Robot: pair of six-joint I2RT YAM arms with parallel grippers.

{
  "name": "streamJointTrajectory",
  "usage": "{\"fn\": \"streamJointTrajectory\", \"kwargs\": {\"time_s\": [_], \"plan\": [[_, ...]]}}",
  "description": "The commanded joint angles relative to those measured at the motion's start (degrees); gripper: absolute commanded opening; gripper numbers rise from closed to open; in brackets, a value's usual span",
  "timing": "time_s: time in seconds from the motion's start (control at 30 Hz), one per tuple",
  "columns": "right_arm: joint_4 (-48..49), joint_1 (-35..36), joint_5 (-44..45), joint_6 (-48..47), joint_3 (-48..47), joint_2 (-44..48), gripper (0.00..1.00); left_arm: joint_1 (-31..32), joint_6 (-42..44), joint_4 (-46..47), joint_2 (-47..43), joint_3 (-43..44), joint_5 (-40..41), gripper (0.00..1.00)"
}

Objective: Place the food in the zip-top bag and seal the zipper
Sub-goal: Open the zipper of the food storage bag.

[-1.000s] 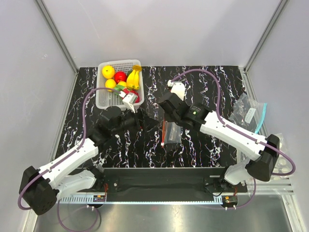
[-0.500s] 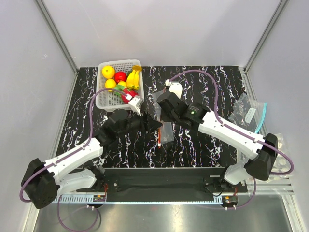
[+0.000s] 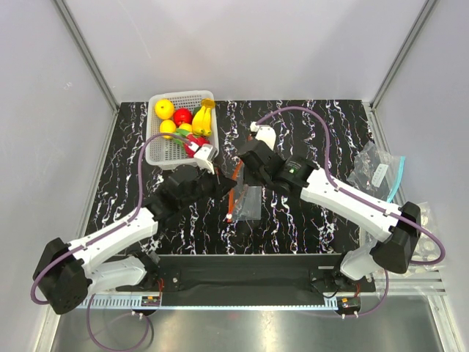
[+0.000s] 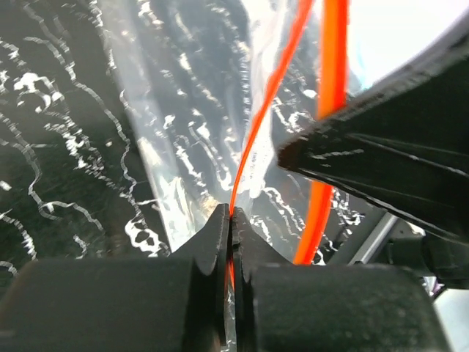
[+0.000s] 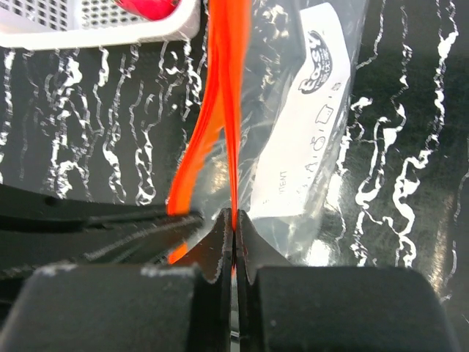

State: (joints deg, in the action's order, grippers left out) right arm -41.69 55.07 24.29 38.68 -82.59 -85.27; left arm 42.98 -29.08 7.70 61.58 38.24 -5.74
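Note:
The clear zip-top bag (image 3: 248,199) hangs just above the table's middle, its red-orange zipper (image 3: 233,198) along the left edge. My left gripper (image 3: 228,191) is shut on one lip of the zipper (image 4: 258,121). My right gripper (image 3: 239,173) is shut on the other lip (image 5: 231,88). In the right wrist view the two lips bow apart, so the bag's mouth is open. The bag's white label (image 5: 315,139) shows through the plastic. The food lies in the white mesh basket (image 3: 157,151): a banana bunch (image 3: 203,119), a yellow fruit (image 3: 164,108) and a dragon fruit (image 3: 195,141).
A second clear bag with a teal edge (image 3: 378,173) lies at the right of the table. A clear bubbled sheet (image 3: 429,251) sits off the table's right corner. The basket's rim (image 5: 102,29) is just beyond the bag in the right wrist view.
My left gripper has shut on the zipper's lip. The right gripper has pulled the bag a little to the left.

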Motion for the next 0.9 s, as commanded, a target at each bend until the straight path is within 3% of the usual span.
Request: {"fn": "streamJointTrajectory", "kwargs": {"time_s": [0.0,0.23,0.33,0.47,0.57,0.63,0.73,0.87], "plan": [[-2.9,-0.1,1.3,-0.4,-0.6,0.9,0.00,0.3,0.6,-2.0,0.0,4.2,4.6,0.00],[-17.5,-0.1,8.8,-1.1,-4.4,0.0,0.00,-0.2,1.5,-13.8,-1.6,9.5,13.2,0.00],[-27.9,-0.2,11.5,-2.0,-10.5,0.0,0.00,-0.3,0.0,-15.2,-0.2,13.5,8.7,0.00],[-46.0,-0.3,14.8,-2.0,-21.2,-1.1,0.00,2.4,-6.9,-7.9,6.5,17.6,-4.2,0.00],[-51.5,-0.2,15.9,-2.4,-24.6,-2.3,0.00,5.5,-13.3,2.6,12.1,16.6,-9.6,0.00],[-51.2,-0.3,14.8,-3.1,-24.6,-2.5,0.00,6.3,-17.7,13.5,16.1,14.3,-14.8,0.00],[-49.4,-0.3,13.6,-4.4,-21.8,-4.4,0.00,6.3,-23.6,22.2,19.7,9.0,-16.4,0.00],[-41.4,-0.2,9.7,-7.6,-17.5,-8.8,0.00,4.6,-22.3,21.8,17.7,1.5,-12.6,0.00]]}}
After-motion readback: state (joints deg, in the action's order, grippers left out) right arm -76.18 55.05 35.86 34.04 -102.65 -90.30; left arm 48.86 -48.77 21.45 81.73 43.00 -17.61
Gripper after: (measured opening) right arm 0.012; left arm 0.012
